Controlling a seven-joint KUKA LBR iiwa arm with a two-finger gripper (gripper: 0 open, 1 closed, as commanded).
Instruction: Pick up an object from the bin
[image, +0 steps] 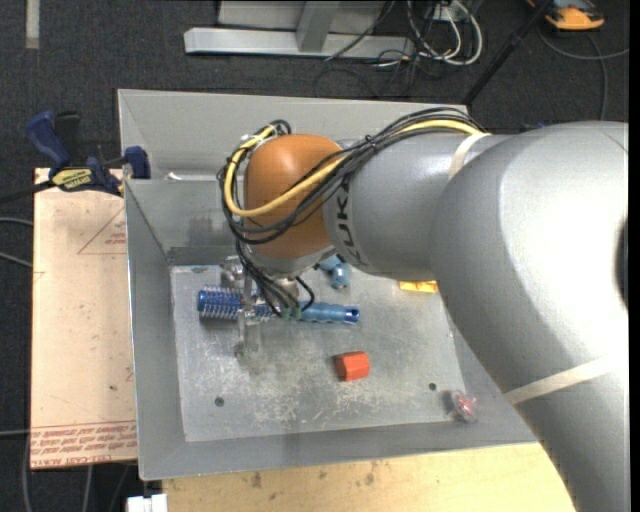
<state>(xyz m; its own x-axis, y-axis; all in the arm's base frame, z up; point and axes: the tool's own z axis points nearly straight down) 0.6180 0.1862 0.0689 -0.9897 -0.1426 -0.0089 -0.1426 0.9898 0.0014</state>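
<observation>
Gripper (246, 330) at the blue ridged roller (213, 303)
Its long axis lies nine-to-three o'clock; I can't tell the grip state

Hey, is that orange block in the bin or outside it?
In: the orange block lies on the floor of the bin, within its walls.

- The grey arm (520, 260) is cut off by the frame's right edge.
- It hides the right rear part of the bin (150, 300).
- A yellow scrap (420, 286) pokes from under it, kind unclear.
- A pale blue piece (335, 272), centre, is half hidden beneath the orange cover (290, 190).
- The gripper (245, 325) overlaps the right end of the blue ribbed thing (213, 303).
- A pinkish thing (463, 404), lower right, is too small to identify.
</observation>
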